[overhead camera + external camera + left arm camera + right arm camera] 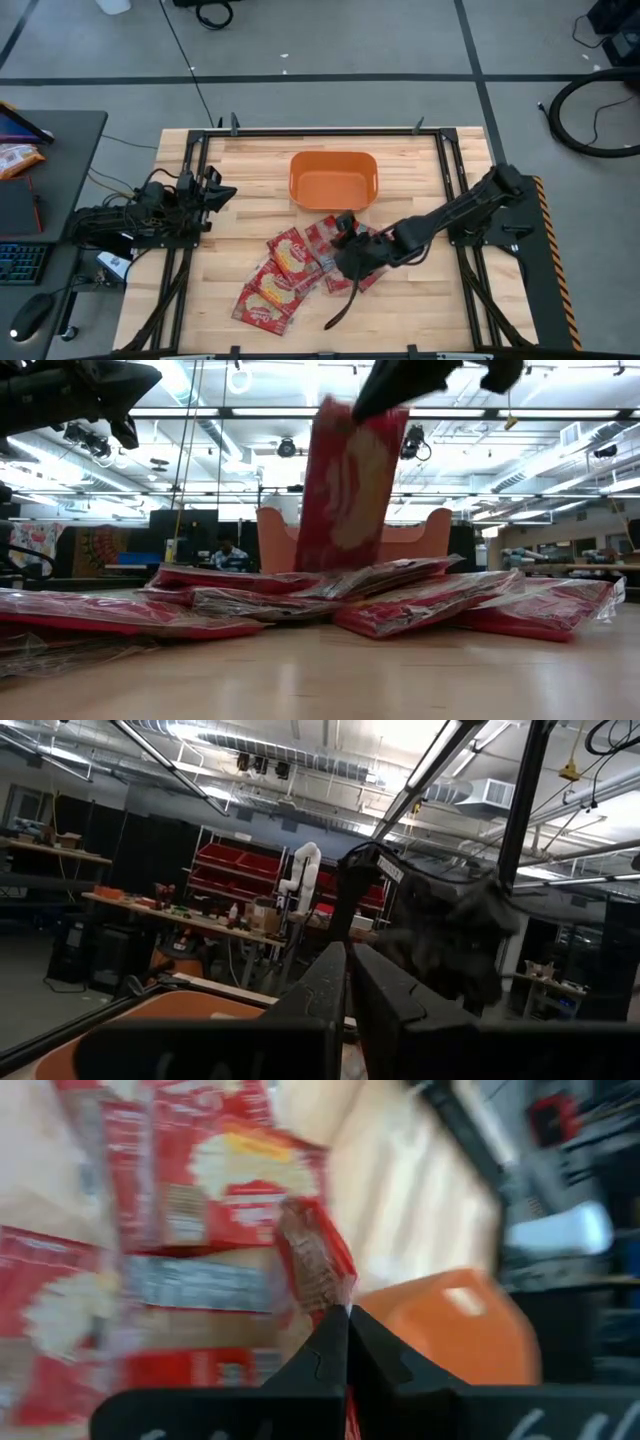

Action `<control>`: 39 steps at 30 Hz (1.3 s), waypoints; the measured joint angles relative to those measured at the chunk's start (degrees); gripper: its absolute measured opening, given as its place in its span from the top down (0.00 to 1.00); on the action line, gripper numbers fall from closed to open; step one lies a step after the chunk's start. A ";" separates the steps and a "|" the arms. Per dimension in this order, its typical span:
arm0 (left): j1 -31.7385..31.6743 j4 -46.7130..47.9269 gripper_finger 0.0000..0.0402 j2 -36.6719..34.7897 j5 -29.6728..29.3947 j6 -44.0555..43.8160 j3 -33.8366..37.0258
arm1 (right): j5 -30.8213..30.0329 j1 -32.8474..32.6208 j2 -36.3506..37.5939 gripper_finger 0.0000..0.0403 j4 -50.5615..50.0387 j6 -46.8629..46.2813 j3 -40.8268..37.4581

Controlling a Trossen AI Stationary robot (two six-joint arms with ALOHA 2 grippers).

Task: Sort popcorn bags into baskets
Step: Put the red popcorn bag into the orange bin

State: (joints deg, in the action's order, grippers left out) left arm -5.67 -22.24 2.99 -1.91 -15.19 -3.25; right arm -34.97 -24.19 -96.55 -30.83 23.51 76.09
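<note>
The orange basket (pixel 333 180) sits on the wooden table (pixel 250 170) and serves as the landmark here. Just in front of it lies a loose, overlapping heap of red popcorn bags (pixel 278 280), about 6 as far as the overhead view lets me count, spreading away from the basket toward the table's near edge. The right gripper (pixel 347 243) is over the end of the heap closest to the basket, its fingers pinched tight on the top edge of 1 lifted bag (pixel 348 485). In the low view that bag hangs upright and clear above the others, with the basket's orange walls (pixel 278 540) showing behind it on both sides. From the right wrist, the closed fingers (pixel 346 1342) meet on the bag's crimped edge (pixel 312 1260), with more bags (pixel 235 1180) lying flat below and the basket's corner (pixel 450 1330) near. The right arm stretches across the heap and hides part of 2 bags beneath it. The left gripper (pixel 218 192) waits to the basket's left, near the table's edge, fingers (pixel 330 990) pressed together and holding nothing. A metal frame (pixel 330 130) borders the table beyond the basket. On a side desk well off to the basket's left are a keyboard (pixel 20 262), a mouse (pixel 30 318) and an orange-and-white snack bag (pixel 18 157).
</note>
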 joint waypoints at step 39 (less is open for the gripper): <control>0.00 -0.46 0.94 0.39 -1.07 2.41 0.02 | 35.71 39.50 -0.76 0.98 10.24 27.33 -0.11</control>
State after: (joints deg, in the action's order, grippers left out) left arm -5.67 -22.70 3.38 -2.98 -12.79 -3.22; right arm 0.74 15.31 -97.31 -20.58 50.84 75.99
